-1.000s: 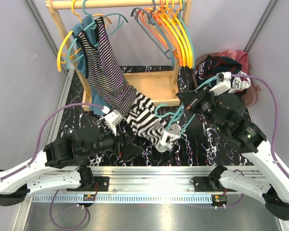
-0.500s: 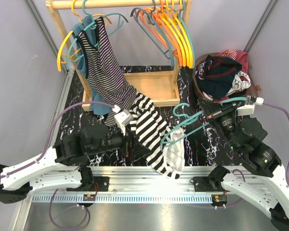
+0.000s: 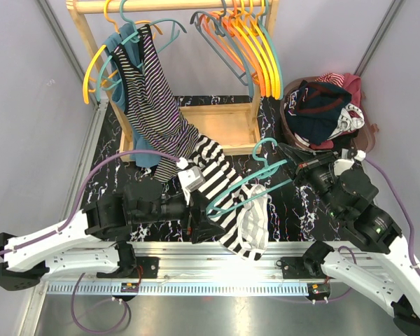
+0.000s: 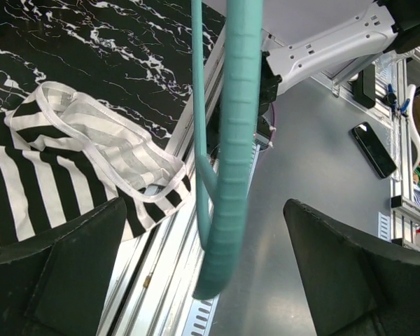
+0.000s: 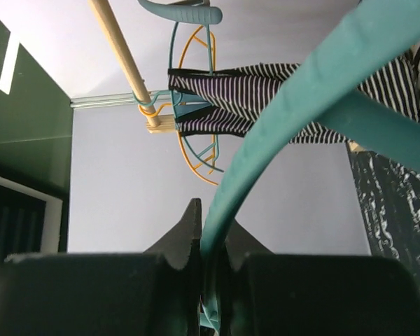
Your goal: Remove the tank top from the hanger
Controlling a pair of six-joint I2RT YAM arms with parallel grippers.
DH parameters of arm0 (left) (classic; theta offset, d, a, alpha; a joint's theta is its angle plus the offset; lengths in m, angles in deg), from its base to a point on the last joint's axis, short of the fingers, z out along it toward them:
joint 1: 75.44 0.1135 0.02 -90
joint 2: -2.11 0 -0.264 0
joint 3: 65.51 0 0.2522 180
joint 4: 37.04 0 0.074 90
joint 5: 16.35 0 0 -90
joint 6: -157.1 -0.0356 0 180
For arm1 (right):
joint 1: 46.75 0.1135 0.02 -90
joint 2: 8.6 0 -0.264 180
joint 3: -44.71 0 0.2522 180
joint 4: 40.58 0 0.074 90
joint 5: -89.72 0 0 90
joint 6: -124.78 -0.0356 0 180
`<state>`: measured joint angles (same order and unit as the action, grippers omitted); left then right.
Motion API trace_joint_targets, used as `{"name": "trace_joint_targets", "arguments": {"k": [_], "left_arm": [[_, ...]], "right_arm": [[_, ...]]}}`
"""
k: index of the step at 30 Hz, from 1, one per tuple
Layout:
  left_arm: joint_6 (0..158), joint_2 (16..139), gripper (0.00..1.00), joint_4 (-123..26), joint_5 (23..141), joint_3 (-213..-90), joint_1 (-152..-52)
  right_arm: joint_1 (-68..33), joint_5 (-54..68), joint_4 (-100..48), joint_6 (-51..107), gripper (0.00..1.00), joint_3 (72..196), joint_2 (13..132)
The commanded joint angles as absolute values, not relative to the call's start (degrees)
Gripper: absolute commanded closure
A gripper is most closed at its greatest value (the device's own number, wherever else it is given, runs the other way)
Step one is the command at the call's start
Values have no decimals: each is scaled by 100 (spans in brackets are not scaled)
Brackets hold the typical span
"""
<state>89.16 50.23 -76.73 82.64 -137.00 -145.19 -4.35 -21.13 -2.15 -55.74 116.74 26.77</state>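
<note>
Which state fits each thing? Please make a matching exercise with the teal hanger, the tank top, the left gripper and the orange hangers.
Things:
1. teal hanger
2. tank top
3. left gripper
4. orange hangers

States:
a. hanging on the rail
b. open
c. clamped in the right gripper
d. lying on the table

Pairs: 1-c, 2-d, 3-b, 4-a

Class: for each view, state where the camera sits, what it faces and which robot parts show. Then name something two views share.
Top external: overhead and behind, looking down on the table; left arm, right arm show.
Left wrist: on the left arm, looking down at the tank top; open fingers show.
Right wrist: looks toward the wooden rail; right gripper shut on the teal hanger.
Shared: all show that hanger.
</note>
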Motion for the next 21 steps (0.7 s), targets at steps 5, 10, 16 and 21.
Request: {"name": "trace_joint_targets", "arguments": {"k": [5,10,16,21], "left_arm": [[8705,4905,4,-7347,7814,-13930,-14654],[8626,4887,60,-7426,7655,-14079,-14645],[8643,4975,100,-7795,7383,-14263,-14689],[8818,4975,100,-8620,6681,-14614,-14707]], "right_arm": [[-429,-1672,-792,-6348,100,11534,2717],[-429,-1426,-941,-6444,100,11455,2752],[-429,-1268,-1127,-6383,74,11420,2822],[-438,-1399,-828,-6049,0,11718,2831]]}}
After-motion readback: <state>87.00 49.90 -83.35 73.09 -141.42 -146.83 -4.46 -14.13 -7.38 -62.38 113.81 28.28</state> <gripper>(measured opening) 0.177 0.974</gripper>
